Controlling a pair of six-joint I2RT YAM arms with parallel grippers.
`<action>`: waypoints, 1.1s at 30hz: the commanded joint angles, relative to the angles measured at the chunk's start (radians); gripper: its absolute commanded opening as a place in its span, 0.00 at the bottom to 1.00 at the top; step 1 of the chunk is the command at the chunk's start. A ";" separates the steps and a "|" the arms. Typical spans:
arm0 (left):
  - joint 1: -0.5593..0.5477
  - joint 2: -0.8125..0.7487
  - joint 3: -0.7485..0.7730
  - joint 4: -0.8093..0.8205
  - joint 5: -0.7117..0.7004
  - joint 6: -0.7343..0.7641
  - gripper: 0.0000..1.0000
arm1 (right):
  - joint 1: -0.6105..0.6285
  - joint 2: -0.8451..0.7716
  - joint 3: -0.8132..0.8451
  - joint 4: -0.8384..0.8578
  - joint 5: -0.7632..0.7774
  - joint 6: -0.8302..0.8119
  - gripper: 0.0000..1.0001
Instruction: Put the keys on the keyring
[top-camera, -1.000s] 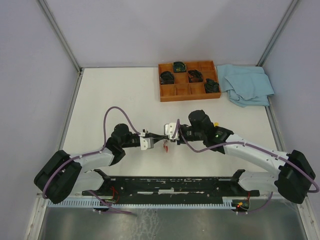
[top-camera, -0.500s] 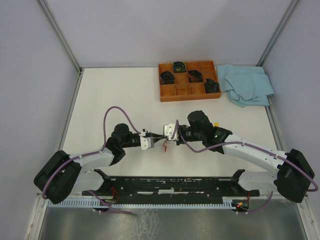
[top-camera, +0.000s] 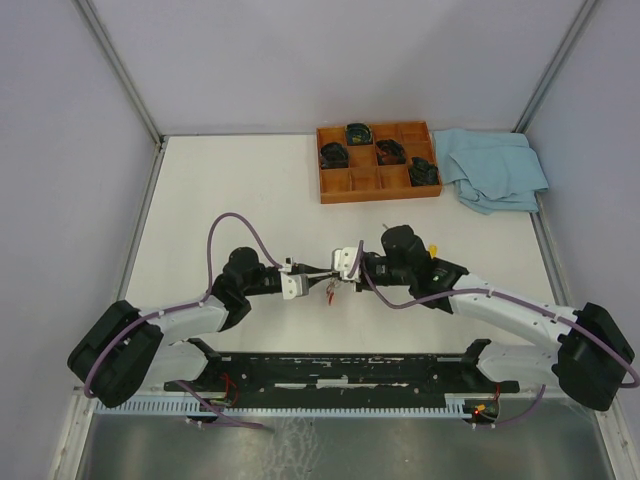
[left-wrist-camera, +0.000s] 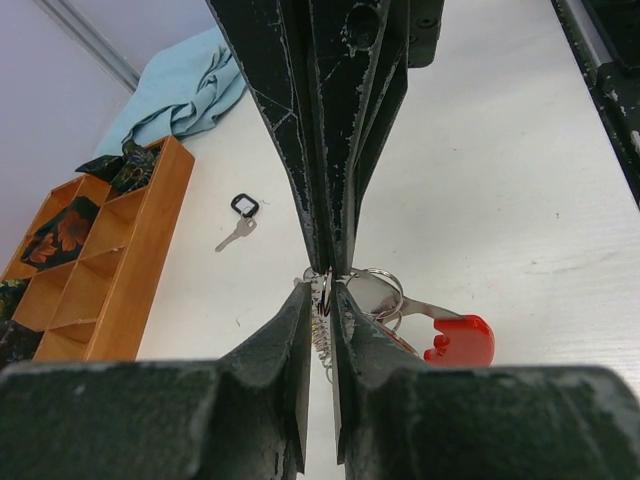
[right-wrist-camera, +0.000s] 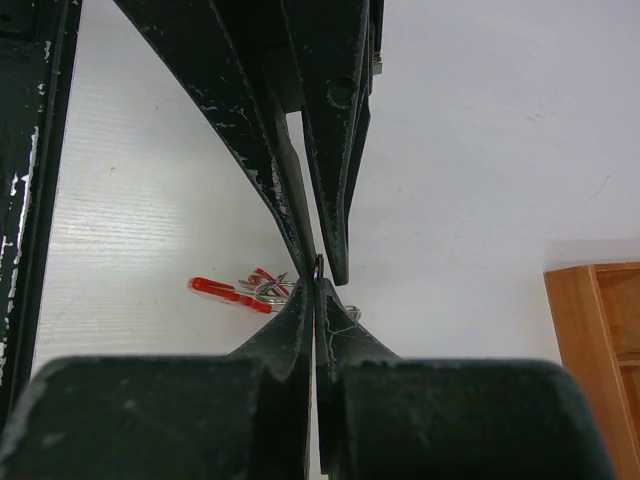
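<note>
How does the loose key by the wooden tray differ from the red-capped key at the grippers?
The loose key carries a black loop; the red-capped key has a red head. The loose key lies alone on the table; the red-capped key is bunched against the silver ring. Both have small silver blades.

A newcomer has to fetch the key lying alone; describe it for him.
Find the orange wooden tray beside the blue cloth. On the white table just off its side lies a small silver key. Unlike the red-tagged bunch, it carries a black loop and no coloured cap.
</note>
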 joint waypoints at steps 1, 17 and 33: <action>-0.001 0.006 0.011 0.064 -0.015 -0.023 0.19 | -0.006 -0.031 -0.016 0.065 -0.025 0.032 0.01; -0.002 0.053 -0.002 0.136 -0.007 -0.093 0.20 | -0.029 -0.057 -0.071 0.156 -0.059 0.074 0.01; -0.001 0.055 -0.008 0.165 -0.001 -0.110 0.15 | -0.051 -0.081 -0.109 0.217 -0.080 0.112 0.01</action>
